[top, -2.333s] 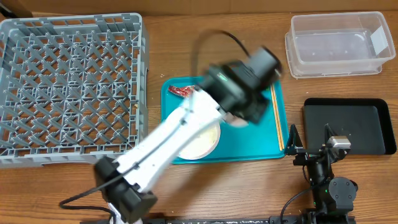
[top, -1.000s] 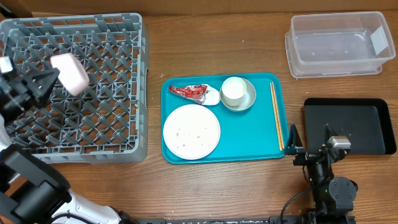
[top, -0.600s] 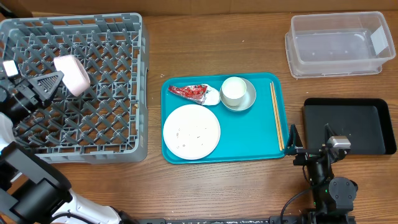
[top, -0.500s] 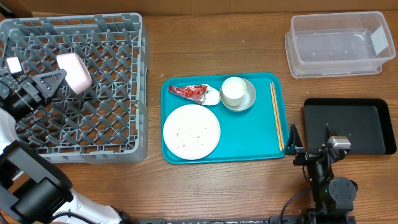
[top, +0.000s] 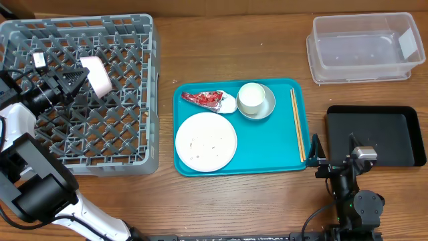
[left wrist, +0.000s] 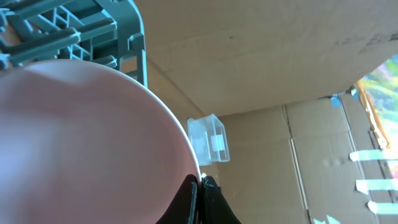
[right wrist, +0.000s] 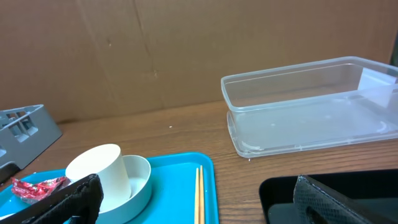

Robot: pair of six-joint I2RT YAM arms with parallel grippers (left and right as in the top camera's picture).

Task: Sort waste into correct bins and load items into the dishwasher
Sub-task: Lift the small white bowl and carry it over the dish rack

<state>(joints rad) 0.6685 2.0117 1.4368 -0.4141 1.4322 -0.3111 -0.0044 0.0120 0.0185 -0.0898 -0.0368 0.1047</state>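
Note:
My left gripper [top: 80, 79] is shut on the rim of the small pinkish-white bowl [top: 97, 75], which stands tilted on edge over the grey dishwasher rack [top: 134, 87]. In the left wrist view the bowl [left wrist: 81, 143] fills the left side, its rim pinched between the black fingers [left wrist: 206, 190]. On the teal tray [top: 267, 150] lie the red wrapper [top: 204, 98] with a napkin wad [top: 228, 105], the white cup [top: 250, 98] inside the pale grey bowl [top: 269, 108], and the white plate [top: 206, 141] dotted with grains. My right gripper [top: 334, 142] stands open by the tray's right edge, holding nothing.
Wooden chopsticks [top: 297, 127] lie along the teal tray's right side. The clear tub [top: 364, 47] sits at the back right, with the black tray [top: 374, 134] in front of it. The right wrist view shows the cup [right wrist: 99, 171], chopsticks [right wrist: 199, 193] and clear tub [right wrist: 311, 106].
The left arm carried the pinkish bowl from the teal tray to the rack, then shifted it rightward over the grid and tipped it more on edge. The right arm has not moved.

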